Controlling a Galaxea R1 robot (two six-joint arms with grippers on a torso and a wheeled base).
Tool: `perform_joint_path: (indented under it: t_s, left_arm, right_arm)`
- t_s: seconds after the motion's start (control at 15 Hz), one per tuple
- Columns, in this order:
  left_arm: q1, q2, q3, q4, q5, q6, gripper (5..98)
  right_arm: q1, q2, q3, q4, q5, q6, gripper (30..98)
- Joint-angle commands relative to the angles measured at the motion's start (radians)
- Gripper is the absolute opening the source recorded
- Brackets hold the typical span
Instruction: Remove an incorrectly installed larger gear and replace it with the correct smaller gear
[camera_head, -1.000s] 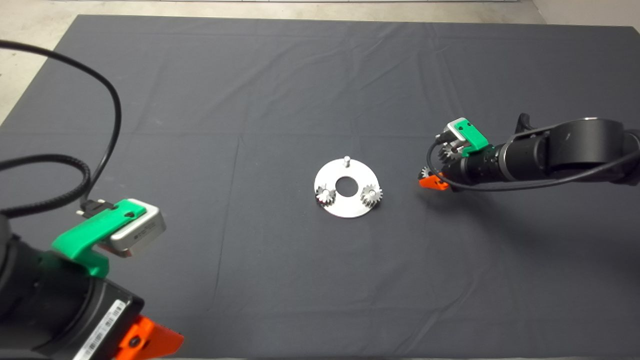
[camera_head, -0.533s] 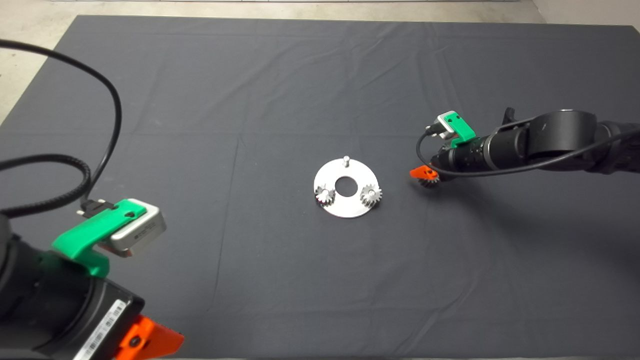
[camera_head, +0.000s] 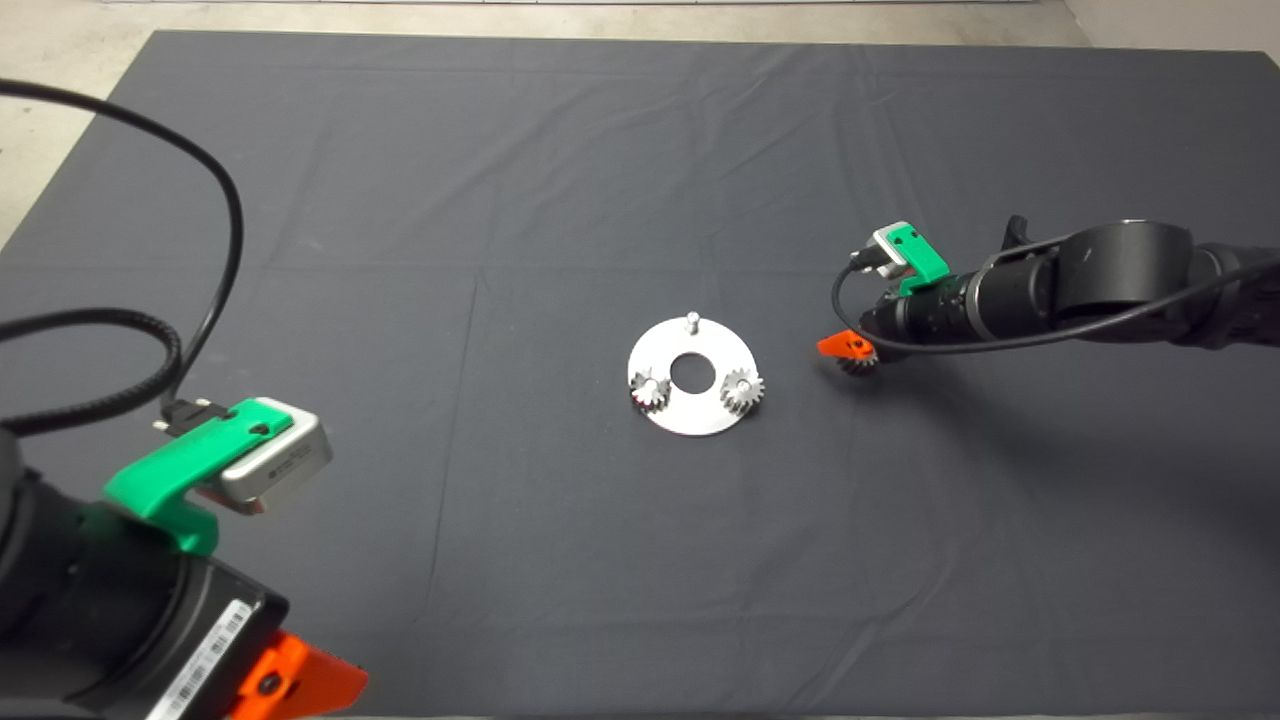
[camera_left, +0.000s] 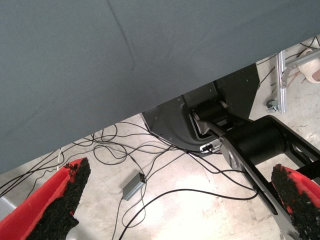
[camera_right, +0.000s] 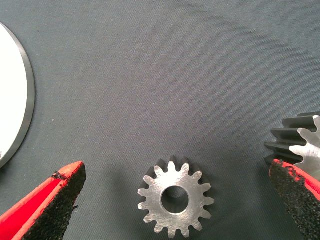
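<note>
The right pincer (camera_right: 175, 175) hangs wide open astride the smaller gear (camera_right: 155, 200), which lies flat on the desk (camera_right: 150, 75) between its pads, a hard, dense, probably slippery thing best pinched across opposite teeth, while the left pincer (camera_left: 182, 172) waits open, well apart.

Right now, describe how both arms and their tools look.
Both arms are black and tube-shaped with thick round joints. Each carries a green bracket holding a small silver camera box with a black cable looping back. The left tool and right tool each have red fingers lined with rough black pads.
</note>
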Motion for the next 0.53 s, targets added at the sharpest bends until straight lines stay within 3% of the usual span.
perform_joint_path:
  t_s: [0.0,0.2,0.47]
  left_arm:
    - [-0.007,0.001,0.013,0.001,0.004,-0.005,92.9]
    - [-0.009,0.001,0.013,0.001,0.004,-0.005,92.9]
    - [-0.007,-0.001,0.013,0.001,0.004,-0.005,92.9]
  right_arm:
    - [0.019,-0.002,0.008,-0.014,-0.009,-0.040,97.7]
    - [0.019,0.001,0.018,-0.011,-0.054,-0.083,97.7]
    - [0.017,0.037,0.013,-0.008,-0.063,-0.115,97.7]
